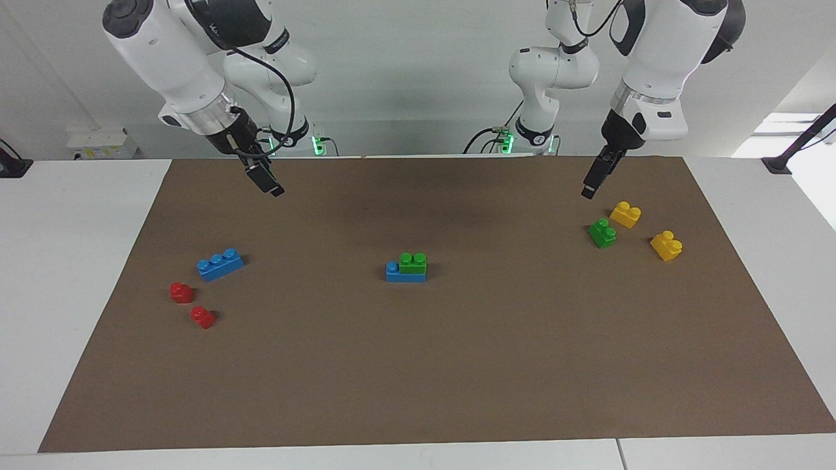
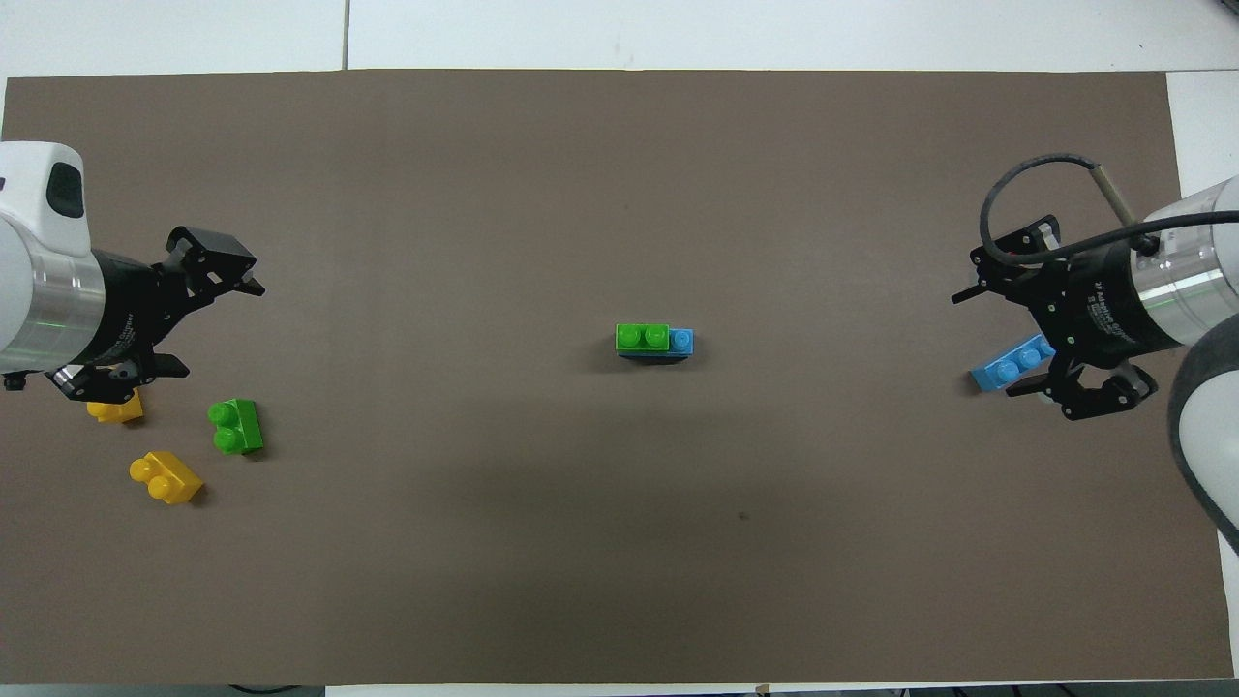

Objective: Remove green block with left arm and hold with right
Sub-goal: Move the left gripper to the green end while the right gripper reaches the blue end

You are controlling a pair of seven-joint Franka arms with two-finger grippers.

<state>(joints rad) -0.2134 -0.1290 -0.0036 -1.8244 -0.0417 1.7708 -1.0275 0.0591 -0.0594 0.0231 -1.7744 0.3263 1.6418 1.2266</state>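
The green block [image 1: 413, 262] has two studs and sits on a blue three-stud brick [image 1: 403, 274] in the middle of the brown mat. It covers two of the blue brick's studs, and both bricks also show in the overhead view: green block [image 2: 642, 337], blue brick [image 2: 682, 341]. My left gripper [image 1: 588, 190] [image 2: 223, 327] is open and empty, up in the air over the mat at the left arm's end. My right gripper [image 1: 274, 189] [image 2: 982, 344] is open and empty, up in the air at the right arm's end. Both are well apart from the stack.
A second loose green brick [image 1: 602, 232] and two yellow bricks [image 1: 625, 214] [image 1: 665, 245] lie at the left arm's end. A loose blue three-stud brick [image 1: 220, 264] and two red bricks [image 1: 181, 292] [image 1: 202, 317] lie at the right arm's end.
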